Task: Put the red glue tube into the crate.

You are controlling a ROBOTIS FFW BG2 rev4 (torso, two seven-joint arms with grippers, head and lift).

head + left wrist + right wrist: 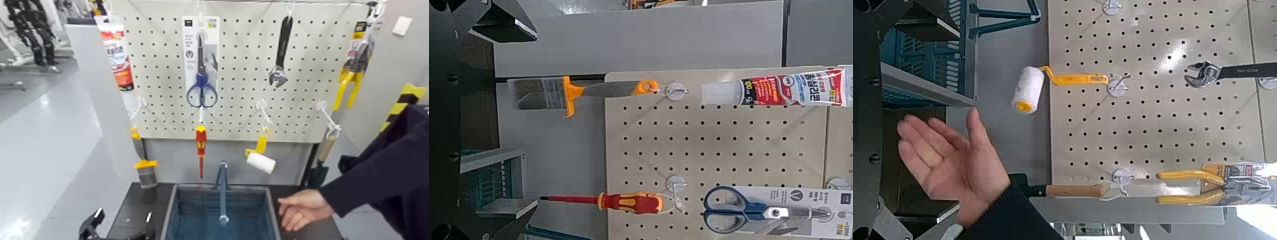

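Observation:
The red glue tube hangs at the pegboard's top left corner, its pale nozzle pointing down; the left wrist view also catches the tube. The blue-grey crate stands on the dark table below the board, with its blue handle bar upright. My left gripper is low at the table's left front, far below the tube. In its wrist view the left gripper is open and holds nothing. My right gripper shows only in its own wrist view, open and holding nothing.
A person's open hand reaches in just right of the crate. On the pegboard hang a scraper, a red-and-yellow screwdriver, scissors, a paint roller, a wrench and pliers.

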